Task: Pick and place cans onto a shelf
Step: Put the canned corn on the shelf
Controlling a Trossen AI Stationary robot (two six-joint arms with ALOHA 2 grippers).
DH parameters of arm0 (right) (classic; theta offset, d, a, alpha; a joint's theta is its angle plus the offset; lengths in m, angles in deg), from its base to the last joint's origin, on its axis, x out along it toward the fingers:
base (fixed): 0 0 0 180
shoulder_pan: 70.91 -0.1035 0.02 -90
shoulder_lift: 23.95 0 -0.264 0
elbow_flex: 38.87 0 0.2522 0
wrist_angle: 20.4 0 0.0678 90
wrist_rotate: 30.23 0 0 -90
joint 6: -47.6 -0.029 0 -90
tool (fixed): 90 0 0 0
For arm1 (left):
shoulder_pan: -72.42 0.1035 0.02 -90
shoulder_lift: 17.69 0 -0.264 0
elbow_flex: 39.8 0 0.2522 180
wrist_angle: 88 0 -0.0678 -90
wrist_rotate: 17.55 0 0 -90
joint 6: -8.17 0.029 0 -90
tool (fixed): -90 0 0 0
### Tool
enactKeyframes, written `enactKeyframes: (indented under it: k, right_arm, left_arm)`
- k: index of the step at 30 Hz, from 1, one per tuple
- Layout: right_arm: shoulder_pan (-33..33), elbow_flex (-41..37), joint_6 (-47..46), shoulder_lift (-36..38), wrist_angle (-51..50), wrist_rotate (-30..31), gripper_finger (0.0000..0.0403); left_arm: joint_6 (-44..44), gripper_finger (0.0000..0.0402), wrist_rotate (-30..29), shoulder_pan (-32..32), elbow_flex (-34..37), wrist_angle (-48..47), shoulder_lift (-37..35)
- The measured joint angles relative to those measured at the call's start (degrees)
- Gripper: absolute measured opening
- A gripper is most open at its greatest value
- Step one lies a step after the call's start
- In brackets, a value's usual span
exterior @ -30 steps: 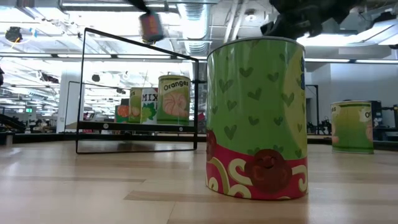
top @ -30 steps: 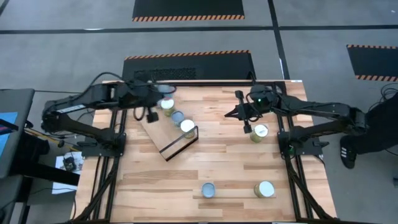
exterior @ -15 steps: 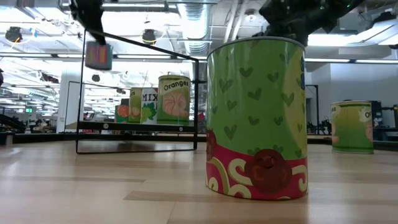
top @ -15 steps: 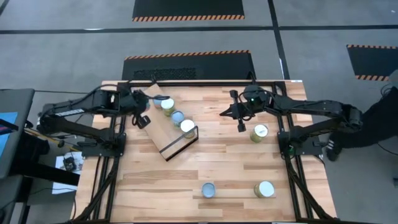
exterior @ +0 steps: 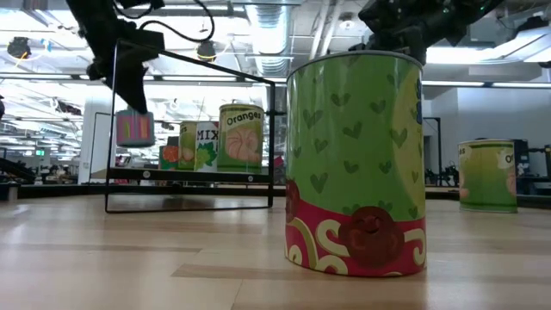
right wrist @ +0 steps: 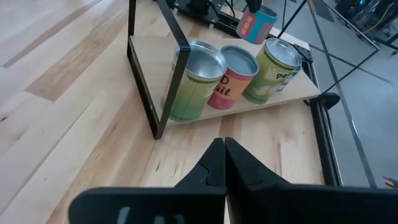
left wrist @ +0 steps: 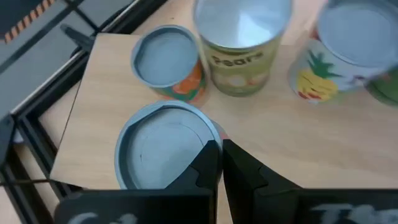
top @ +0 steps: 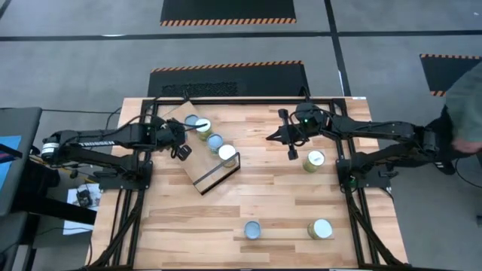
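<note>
The left pincer (top: pixel 183 150) is over the shelf (top: pixel 197 158), at the end away from the black frame (top: pixel 218 173). It is clamped on a can (left wrist: pixel 165 152) with a pink side. From the low camera this held can (exterior: pixel 135 128) hangs in the air, above the board. It is not resting on the shelf.

The shelf lies slanted on the bench (top: pixel 248 199), near the far left part. Four cans stand on it. One orange can (left wrist: pixel 168 62) sits at the open end. Next to it is a greenish-yellow can (left wrist: pixel 242 46). Then comes a can with a pineapple (left wrist: pixel 339 59) on its side. The last can (top: pixel 227 153) stands just inside the black frame.

From the right wrist camera, three of these cans stand close together in a row behind the frame: a green one (right wrist: pixel 198 81), a pink one (right wrist: pixel 236 74) and a greenish-yellow one (right wrist: pixel 277 68).

The right pincer (top: pixel 294 153) hangs above the bench, right of the shelf. Its two fingers are together and it holds nothing. One loose can (top: pixel 314 160) stands just beside it on the bench.

Two more cans stand near the front edge of the bench. One (top: pixel 252 230) is in the middle and one (top: pixel 321 229) is farther right. The low camera sits right behind a big green and red can (exterior: pixel 355 164).
</note>
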State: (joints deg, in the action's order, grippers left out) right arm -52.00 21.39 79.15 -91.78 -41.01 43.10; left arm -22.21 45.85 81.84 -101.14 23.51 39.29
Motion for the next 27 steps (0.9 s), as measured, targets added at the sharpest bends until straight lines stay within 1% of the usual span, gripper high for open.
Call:
enactKeyframes:
  k: [5, 10, 13, 15, 20, 27]
  right_arm:
    - [0.0, 0.0, 0.0, 0.0, 0.0, 0.0, 0.0009]
    - [0.0, 0.0, 0.0, 0.0, 0.0, 0.0, 0.0010]
    - [0.0, 0.0, 0.1, 0.0, 0.0, 0.0, 0.0010]
    - [0.0, 0.0, 0.0, 0.0, 0.0, 0.0, 0.0009]
    - [0.0, 0.0, 0.0, 0.0, 0.0, 0.0, 0.0010]
    - [0.0, 0.0, 0.1, 0.0, 0.0, 0.0, 0.0009]
  left_arm:
    - [-2.4, 0.0000, -2.6, 0.8, 2.8, 2.4, 0.0]
    - [-2.9, 0.0000, -2.7, 3.3, 5.5, 7.2, 0.0]
    - [-2.9, 0.0000, -2.6, 5.3, 6.5, 8.1, 0.0]
    - [-2.1, 0.0000, -2.1, 6.3, 7.0, 9.2, 0.0]
    - [-0.3, 0.0000, 1.9, 8.5, 9.1, 13.6, 0.0]
    - [1.2, 0.0000, 1.9, 10.7, 9.4, 14.5, 0.0]
